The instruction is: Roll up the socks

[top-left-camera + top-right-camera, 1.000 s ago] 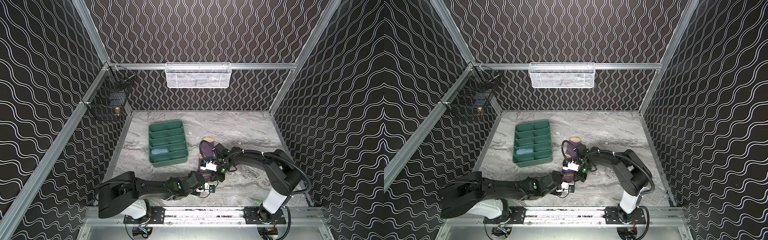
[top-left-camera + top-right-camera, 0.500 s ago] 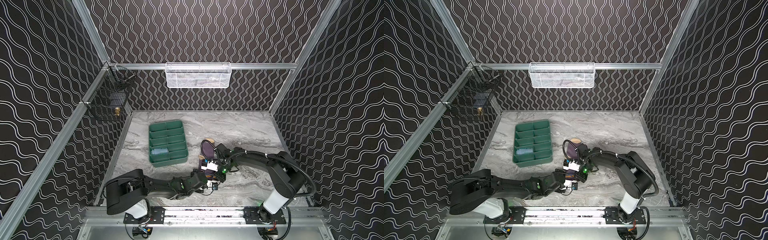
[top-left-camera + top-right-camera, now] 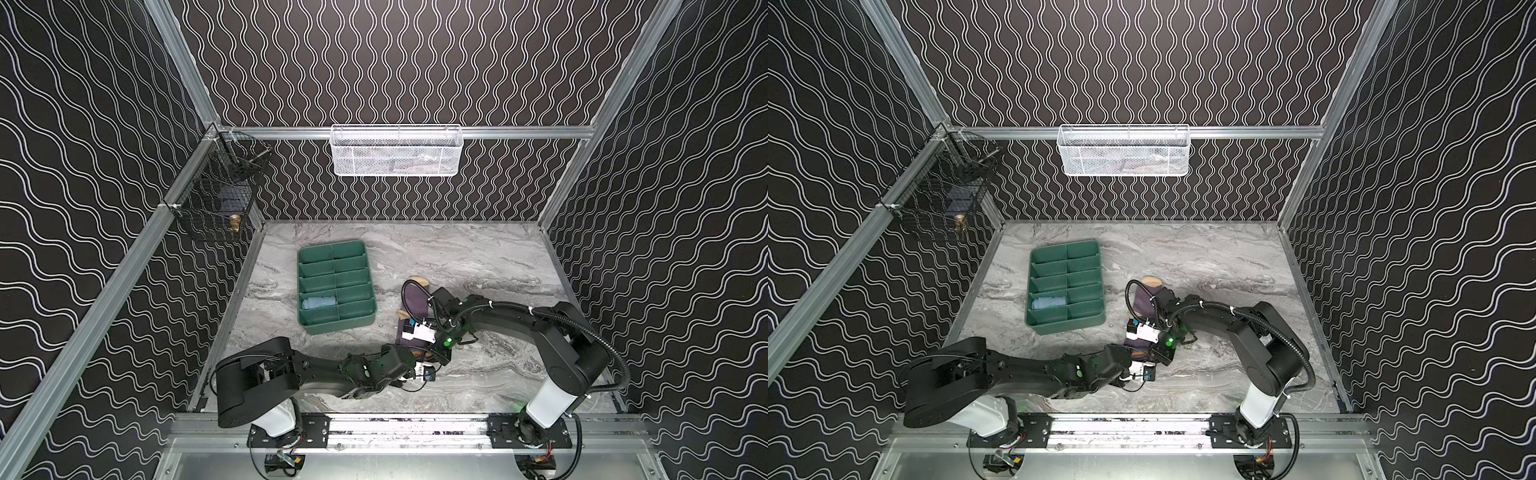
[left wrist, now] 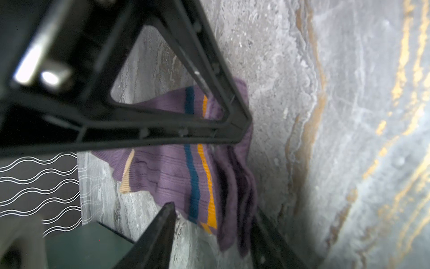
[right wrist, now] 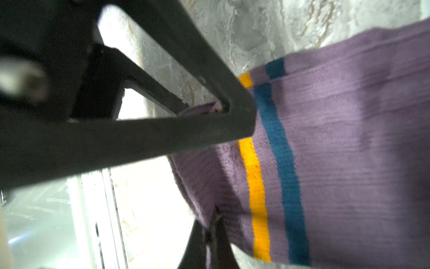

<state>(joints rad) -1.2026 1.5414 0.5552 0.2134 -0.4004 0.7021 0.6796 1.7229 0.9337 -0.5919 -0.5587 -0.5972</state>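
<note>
Low over table [image 3: 478, 257], both arms [image 3: 519, 320] outstretched — right gripper [image 5: 230, 172] pinching purple sock [image 5: 349, 151]

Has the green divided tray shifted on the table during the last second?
No. The green tray keeps its spot and angle against the marble table's left edge in both top views.

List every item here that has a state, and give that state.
green tray, one compartment filled.
light blue sock, bundled in a tray compartment.
purple sock, unrolled on the table, cuff pinched.
left gripper, fingers apart astride the cuff.
right gripper, shut on the purple sock.
</note>
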